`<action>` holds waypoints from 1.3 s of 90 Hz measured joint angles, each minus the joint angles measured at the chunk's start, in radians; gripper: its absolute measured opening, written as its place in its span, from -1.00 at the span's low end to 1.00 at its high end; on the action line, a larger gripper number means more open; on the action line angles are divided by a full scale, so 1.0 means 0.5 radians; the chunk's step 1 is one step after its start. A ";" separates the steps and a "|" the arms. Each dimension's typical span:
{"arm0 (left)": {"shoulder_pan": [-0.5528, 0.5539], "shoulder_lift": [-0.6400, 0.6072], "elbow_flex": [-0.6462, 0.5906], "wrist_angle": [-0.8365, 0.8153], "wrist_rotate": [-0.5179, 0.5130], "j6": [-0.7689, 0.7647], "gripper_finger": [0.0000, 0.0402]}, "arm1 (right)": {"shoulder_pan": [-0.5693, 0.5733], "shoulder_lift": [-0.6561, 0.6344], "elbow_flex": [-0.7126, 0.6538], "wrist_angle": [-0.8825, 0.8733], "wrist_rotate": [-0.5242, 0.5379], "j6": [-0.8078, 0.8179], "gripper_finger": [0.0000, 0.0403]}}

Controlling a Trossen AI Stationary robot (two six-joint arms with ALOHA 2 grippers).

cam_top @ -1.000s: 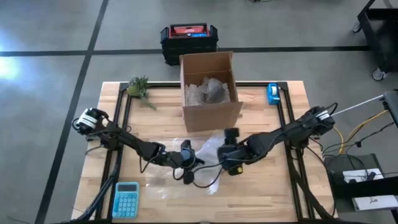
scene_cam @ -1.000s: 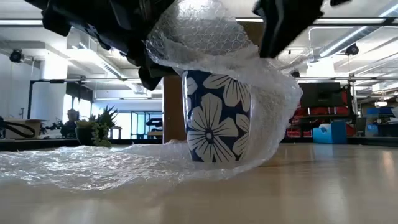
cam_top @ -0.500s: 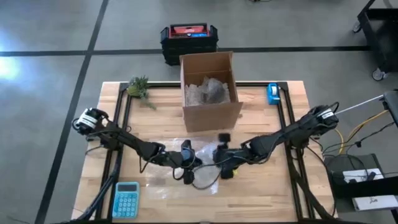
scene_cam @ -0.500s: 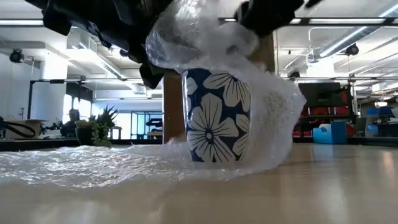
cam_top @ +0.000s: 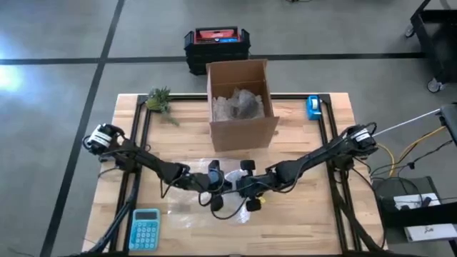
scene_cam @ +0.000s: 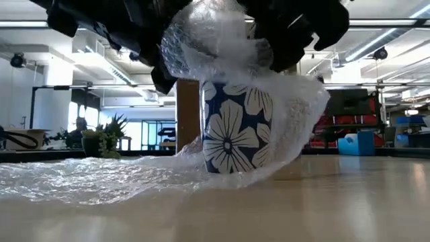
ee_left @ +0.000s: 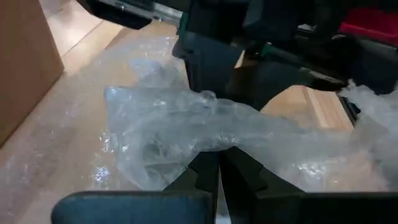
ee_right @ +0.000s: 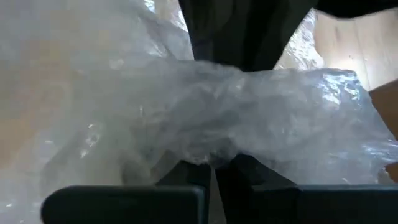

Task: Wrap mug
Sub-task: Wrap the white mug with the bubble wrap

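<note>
Left hand (cam_top: pixel 216 187) closed on a fold of bubble wrap (scene_cam: pixel 222 37), fingers pinched together with the film between them, right above the mug (scene_cam: pixel 232 128). Right hand (cam_top: pixel 246 187) also closed on the same bunched wrap, from the other side, nearly touching the left one over the mug's rim. Both hands close to the middle of the wooden surface (cam_top: pixel 300 221), in front of the cardboard box (cam_top: pixel 241 103).

Mug upright on the surface, dark blue with white flowers, standing on the sheet. Wrap drawn up over its top and hanging down one flank like a loose hood; flowered front side uncovered in the low view. Rest of the sheet spread flat across the surface toward the left arm's side.

Blue calculator (cam_top: pixel 145 228) near the front corner on the left arm's side. Small green plant (cam_top: pixel 159 101) and blue tape dispenser (cam_top: pixel 313 107) at the two far corners. More crumpled wrap inside the open box.
</note>
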 joint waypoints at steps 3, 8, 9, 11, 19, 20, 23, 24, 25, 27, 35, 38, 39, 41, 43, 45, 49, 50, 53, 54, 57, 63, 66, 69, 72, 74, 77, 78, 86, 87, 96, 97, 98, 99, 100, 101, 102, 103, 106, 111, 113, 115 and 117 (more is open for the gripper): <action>-0.002 -0.042 0.000 -0.002 0.022 -0.001 -1.00 | -0.001 -0.007 0.000 -0.003 0.000 0.001 -0.99; -0.005 -0.121 0.001 -0.004 0.052 -0.001 -1.00 | -0.004 -0.011 0.000 -0.007 0.000 -0.003 -0.98; -0.007 -0.137 0.001 -0.008 0.052 -0.001 -1.00 | -0.004 -0.011 0.001 -0.005 0.001 -0.004 -0.98; -0.011 -0.176 0.003 -0.029 0.053 -0.001 -1.00 | -0.005 -0.011 0.003 -0.003 0.000 -0.009 -0.98; -0.019 -0.320 0.003 -0.158 0.059 -0.007 -1.00 | -0.009 -0.011 0.003 0.001 0.001 -0.014 -0.99; -0.021 -0.338 0.003 -0.181 0.064 -0.008 -1.00 | -0.009 -0.011 0.003 0.003 0.000 -0.014 -1.00; -0.031 -0.394 0.003 -0.264 0.089 -0.020 -1.00 | -0.009 -0.011 0.003 0.004 0.000 -0.014 -1.00; -0.032 -0.411 0.002 -0.291 0.100 -0.025 -1.00 | -0.009 -0.011 0.003 0.003 0.001 -0.015 -1.00; -0.033 -0.425 0.002 -0.311 0.115 -0.031 -1.00 | -0.009 -0.011 0.003 0.002 0.000 -0.015 -1.00; -0.033 -0.450 0.002 -0.337 0.149 -0.054 -1.00 | -0.009 -0.010 0.003 0.001 0.000 -0.015 -1.00; -0.038 -0.500 0.003 -0.435 0.304 -0.145 -1.00 | -0.012 -0.010 0.003 -0.001 0.001 -0.017 -0.99; -0.044 -0.493 0.003 -0.427 0.319 -0.152 -1.00 | -0.013 -0.010 0.003 0.001 0.000 -0.023 -0.99; -0.045 -0.485 0.003 -0.419 0.319 -0.152 -1.00 | -0.013 -0.010 0.003 0.001 0.000 -0.025 -0.99; -0.045 -0.467 0.003 -0.394 0.317 -0.152 -1.00 | -0.014 -0.010 0.003 0.001 0.001 -0.025 -0.99; -0.045 -0.446 0.003 -0.358 0.311 -0.151 -1.00 | -0.014 -0.010 0.003 0.001 0.001 -0.026 -0.99; -0.044 -0.419 0.003 -0.318 0.306 -0.147 -1.00 | -0.014 -0.009 0.003 0.004 0.001 -0.027 -0.99; -0.033 -0.351 0.003 -0.233 0.300 -0.129 -1.00 | -0.014 -0.009 0.003 0.005 0.002 -0.028 -0.99; -0.029 -0.330 0.003 -0.207 0.301 -0.121 -1.00 | -0.014 -0.009 0.003 0.005 0.002 -0.029 -0.99; -0.020 -0.264 0.002 -0.123 0.301 -0.104 -1.00 | -0.014 -0.009 0.003 0.007 0.001 -0.031 -0.98; -0.017 -0.239 0.002 -0.092 0.302 -0.099 -1.00 | -0.014 -0.009 0.003 0.007 0.001 -0.031 -0.98; -0.006 -0.172 0.003 -0.014 0.310 -0.091 -1.00 | -0.014 -0.009 0.003 0.007 0.001 -0.031 -0.98; 0.020 -0.038 0.020 0.068 0.307 -0.071 -1.00 | -0.014 -0.009 0.003 0.008 0.001 -0.031 -0.99; 0.031 0.023 0.048 0.066 0.278 -0.064 -1.00 | -0.014 -0.009 0.003 0.008 0.001 -0.031 -0.99; 0.043 0.075 0.074 0.043 0.233 -0.060 -1.00 | -0.014 -0.009 0.003 0.010 0.001 -0.030 -0.99; 0.054 0.116 0.099 -0.001 0.189 -0.060 -1.00 | -0.014 -0.009 0.003 0.009 0.002 -0.031 -0.98; 0.059 0.139 0.116 -0.030 0.164 -0.062 -1.00 | -0.014 -0.009 0.003 0.007 0.002 -0.031 -0.98; 0.067 0.172 0.143 -0.071 0.143 -0.072 -1.00 | -0.014 -0.011 0.003 -0.003 0.003 -0.030 -0.98; 0.070 0.182 0.153 -0.082 0.139 -0.076 -1.00 | -0.015 -0.012 0.003 -0.007 0.002 -0.031 -0.98; 0.080 0.237 0.208 -0.153 0.127 -0.106 -1.00 | -0.016 -0.039 0.002 -0.028 0.005 -0.031 -0.99; 0.081 0.243 0.212 -0.159 0.125 -0.108 -1.00 | -0.015 -0.042 0.002 -0.032 0.006 -0.031 -0.99; 0.081 0.273 0.236 -0.160 0.110 -0.112 -1.00 | -0.016 -0.073 0.062 -0.149 0.010 -0.031 -0.98; 0.082 0.273 0.236 -0.160 0.111 -0.111 -1.00 | -0.016 -0.074 0.073 -0.163 0.010 -0.031 -0.98; 0.082 0.273 0.236 -0.162 0.111 -0.112 -1.00 | -0.016 -0.076 0.087 -0.182 0.010 -0.031 -0.98; 0.082 0.273 0.236 -0.163 0.111 -0.112 -1.00 | -0.016 -0.078 0.102 -0.201 0.010 -0.031 -0.98; 0.082 0.273 0.236 -0.164 0.111 -0.111 -1.00 | -0.016 -0.082 0.116 -0.221 0.009 -0.031 -0.98; 0.082 0.272 0.236 -0.164 0.111 -0.111 -1.00 | -0.016 -0.085 0.129 -0.241 0.009 -0.031 -0.99; 0.082 0.272 0.236 -0.165 0.110 -0.111 -1.00 | -0.016 -0.089 0.142 -0.262 0.007 -0.031 -0.99; 0.082 0.271 0.236 -0.167 0.110 -0.111 -1.00 | -0.016 -0.091 0.156 -0.289 0.006 -0.031 -0.99; 0.083 0.267 0.236 -0.173 0.110 -0.111 -1.00 | -0.015 -0.098 0.202 -0.372 0.004 -0.031 -0.99; 0.086 0.257 0.235 -0.185 0.108 -0.111 -1.00 | -0.013 -0.101 0.283 -0.502 0.001 -0.031 -1.00; 0.086 0.256 0.235 -0.192 0.104 -0.111 -1.00 | -0.013 -0.103 0.315 -0.550 0.000 -0.031 -1.00; 0.086 0.255 0.234 -0.193 0.103 -0.111 -1.00 | -0.013 -0.103 0.349 -0.604 -0.001 -0.031 -1.00; 0.087 0.254 0.233 -0.192 0.102 -0.111 -1.00 | -0.013 -0.104 0.383 -0.657 -0.001 -0.032 -1.00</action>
